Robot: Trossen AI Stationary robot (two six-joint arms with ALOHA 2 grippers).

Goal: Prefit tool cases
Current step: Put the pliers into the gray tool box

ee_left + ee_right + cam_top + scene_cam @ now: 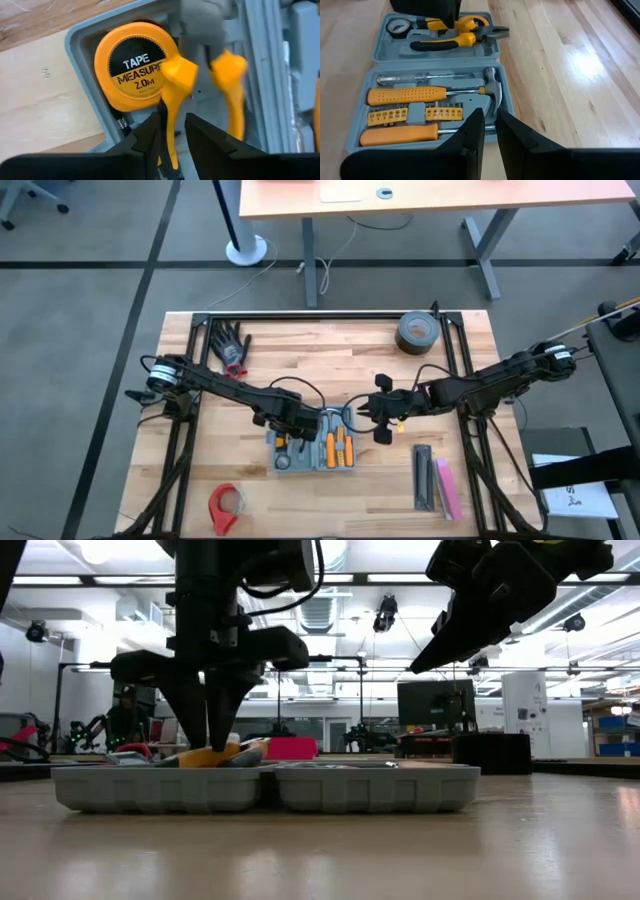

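The blue-grey tool case (285, 470) lies open and flat on the wooden table, with both halves showing (270, 790). Its left half holds an orange tape measure (132, 65) and a tool with two yellow handles (230, 85). The right half holds a hammer (490, 82), screwdrivers and bits. My left gripper (173, 120) points straight down into the left half (208, 745), open, its fingers on either side of one yellow handle. My right gripper (490, 117) hovers shut above the table, just right of the case (372, 415), holding nothing. My left gripper comes from above, with one yellow handle (172, 100) running between its two fingers. A gap shows between the handle and one finger (200, 137). Whether the other finger (150, 140) touches the handle I cannot tell. The tool lies in the tray.
At the far edge of the table are a grey roll of tape (417, 332) and a black glove (232, 345). A red tape dispenser (225, 505) lies near the front left. A black bar (424, 477) and a pink bar (447, 485) lie at the front right.
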